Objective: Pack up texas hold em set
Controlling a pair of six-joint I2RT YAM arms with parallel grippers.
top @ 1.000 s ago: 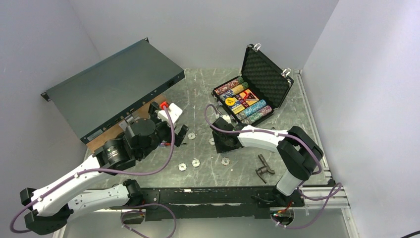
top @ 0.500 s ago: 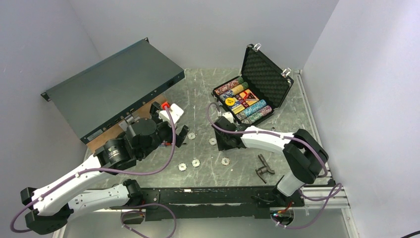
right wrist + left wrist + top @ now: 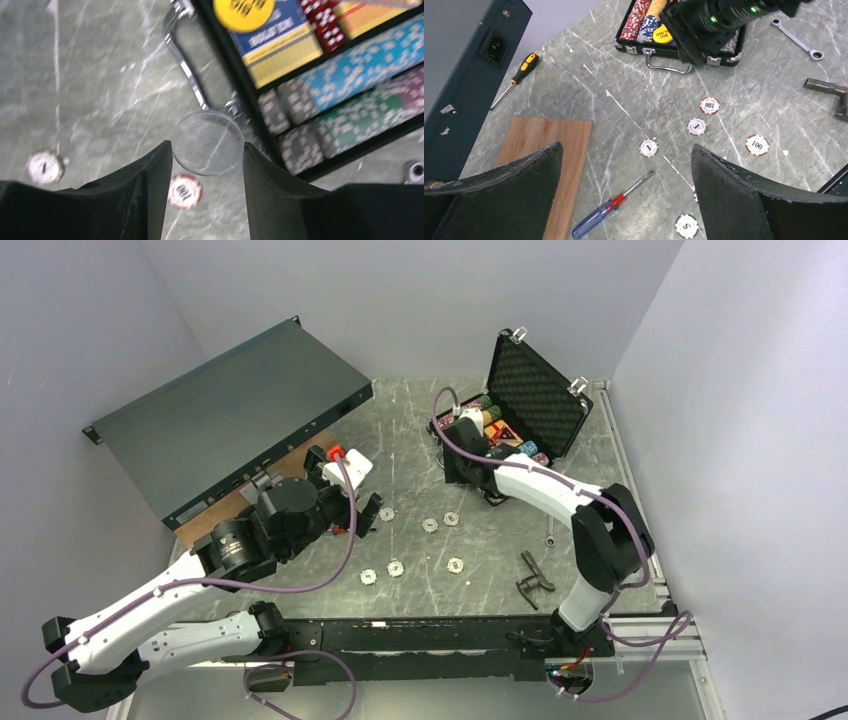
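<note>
Overhead, grey marbled tabletop (image 3: 420, 590) boxed in by plain pale walls (image 3: 400, 300). Black briefcase (image 3: 535, 390) open at far right, chip rows (image 3: 350, 50) inside. Loose chips (image 3: 430, 524) scattered mid-table. Right gripper (image 3: 206, 146) clamped on clear disc (image 3: 207, 132), just near of briefcase handle. Left gripper (image 3: 626, 150) spread wide, beside wooden board (image 3: 549, 150) at left.

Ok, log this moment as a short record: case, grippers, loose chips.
black case: open, lid up, chip rows inside
left gripper: open, holding nothing
right gripper: shut on clear disc, beside the case's handle
loose chips: six visible outside the case in the top view
yellow disc: lying on the card deck
</note>
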